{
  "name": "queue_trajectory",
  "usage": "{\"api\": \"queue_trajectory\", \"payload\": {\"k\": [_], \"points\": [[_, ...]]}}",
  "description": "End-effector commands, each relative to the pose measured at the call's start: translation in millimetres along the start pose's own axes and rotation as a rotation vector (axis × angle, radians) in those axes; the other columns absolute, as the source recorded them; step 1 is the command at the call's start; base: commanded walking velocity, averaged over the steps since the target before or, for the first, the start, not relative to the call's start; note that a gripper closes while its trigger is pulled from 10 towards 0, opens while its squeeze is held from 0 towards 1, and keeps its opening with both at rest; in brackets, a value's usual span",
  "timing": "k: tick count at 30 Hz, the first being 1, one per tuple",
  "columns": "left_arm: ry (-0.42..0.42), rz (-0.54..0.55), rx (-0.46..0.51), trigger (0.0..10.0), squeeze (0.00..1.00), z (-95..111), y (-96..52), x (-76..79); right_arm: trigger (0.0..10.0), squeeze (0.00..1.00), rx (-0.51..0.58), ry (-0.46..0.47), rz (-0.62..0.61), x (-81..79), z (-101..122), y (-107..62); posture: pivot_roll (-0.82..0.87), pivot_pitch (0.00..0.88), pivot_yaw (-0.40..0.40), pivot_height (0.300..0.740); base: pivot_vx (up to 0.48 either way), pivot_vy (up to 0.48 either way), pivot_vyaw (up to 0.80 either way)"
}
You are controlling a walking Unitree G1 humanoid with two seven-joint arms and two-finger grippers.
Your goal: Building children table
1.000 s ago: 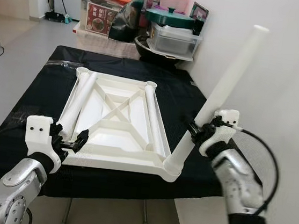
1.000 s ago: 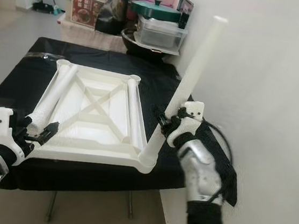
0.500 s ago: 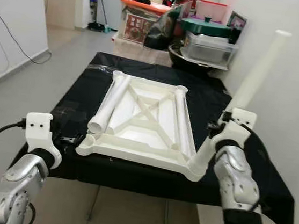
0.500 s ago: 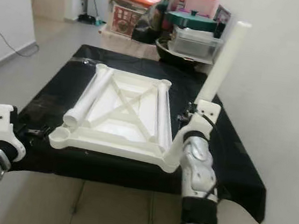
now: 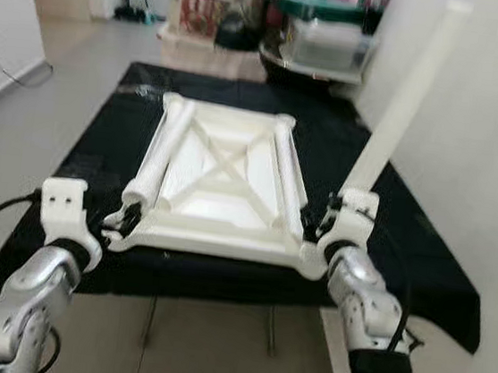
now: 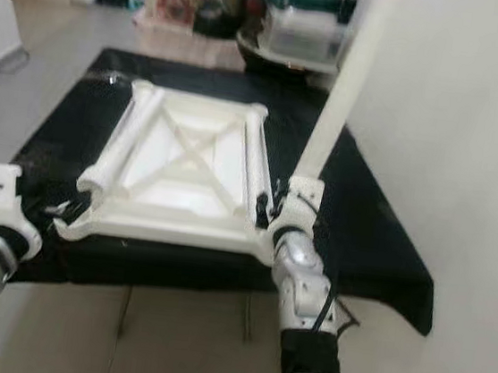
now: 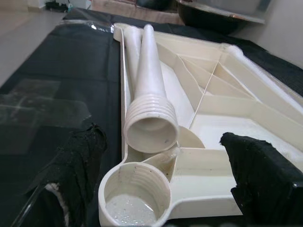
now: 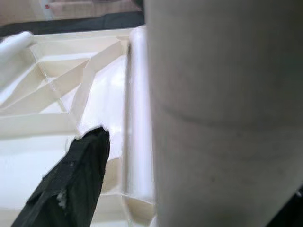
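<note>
The white table top (image 5: 221,197) lies upside down on the black-covered table (image 5: 100,152). One white leg (image 5: 402,105) stands upright in its near right corner. Three more legs lie inside it, two along the left side (image 5: 158,154) and one along the right (image 5: 289,169). My right gripper (image 5: 317,223) is at the base of the upright leg (image 8: 227,118), open, with one finger (image 8: 78,179) standing apart from it. My left gripper (image 5: 124,217) is open at the near left corner, its fingers on either side of the empty threaded socket (image 7: 135,196) and the lying leg's threaded end (image 7: 149,127).
Storage boxes and pots (image 5: 325,33) crowd the space behind the table. A white wall (image 5: 489,133) runs close along the right side. Bare floor (image 5: 27,80) lies to the left and in front of the table.
The camera has shifted and the picture is blurred. My left gripper has come in from the left and now straddles the near left corner socket. The right gripper stays at the upright leg.
</note>
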State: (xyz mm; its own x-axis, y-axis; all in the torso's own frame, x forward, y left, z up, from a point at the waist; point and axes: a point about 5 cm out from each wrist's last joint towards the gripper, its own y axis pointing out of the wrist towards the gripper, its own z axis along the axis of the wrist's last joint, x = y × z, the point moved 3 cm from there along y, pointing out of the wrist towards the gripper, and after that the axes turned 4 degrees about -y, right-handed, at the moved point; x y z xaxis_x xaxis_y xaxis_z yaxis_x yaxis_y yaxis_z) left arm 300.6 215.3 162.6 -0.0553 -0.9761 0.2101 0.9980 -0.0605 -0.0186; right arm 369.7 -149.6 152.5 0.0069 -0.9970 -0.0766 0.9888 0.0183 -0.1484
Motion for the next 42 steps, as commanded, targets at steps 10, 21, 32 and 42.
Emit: {"api": "queue_trajectory", "payload": {"k": [10, 21, 32, 42], "points": [[0.011, -0.017, -0.015, 10.0, 0.0, -3.0, 4.4, 1.8, 10.0, 0.0, 0.19, 0.014, 0.211, 34.5, 56.4, -7.0, 0.08, 0.0, -0.118, 0.74, 0.0, 0.0, 0.0], [0.019, -0.049, -0.011, 10.0, 0.0, -1.8, 7.8, 6.8, 10.0, 0.0, 0.246, -0.131, 0.525, 49.5, 89.5, -9.9, 0.08, 0.0, -0.117, 0.74, 0.0, 0.0, 0.0], [0.023, -0.073, -0.003, 10.0, 0.0, -1.0, 10.5, 12.4, 2.5, 0.0, 0.136, -0.214, 0.692, 56.5, 79.2, 4.5, 0.09, 0.0, -0.128, 0.74, 0.0, 0.0, 0.0], [0.024, -0.082, -0.003, 10.0, 0.0, -0.8, 10.2, 13.9, 0.0, 0.0, 0.116, -0.197, 0.671, 56.9, 78.2, 19.3, 0.11, 0.0, -0.136, 0.74, 0.0, 0.0, 0.0]]}}
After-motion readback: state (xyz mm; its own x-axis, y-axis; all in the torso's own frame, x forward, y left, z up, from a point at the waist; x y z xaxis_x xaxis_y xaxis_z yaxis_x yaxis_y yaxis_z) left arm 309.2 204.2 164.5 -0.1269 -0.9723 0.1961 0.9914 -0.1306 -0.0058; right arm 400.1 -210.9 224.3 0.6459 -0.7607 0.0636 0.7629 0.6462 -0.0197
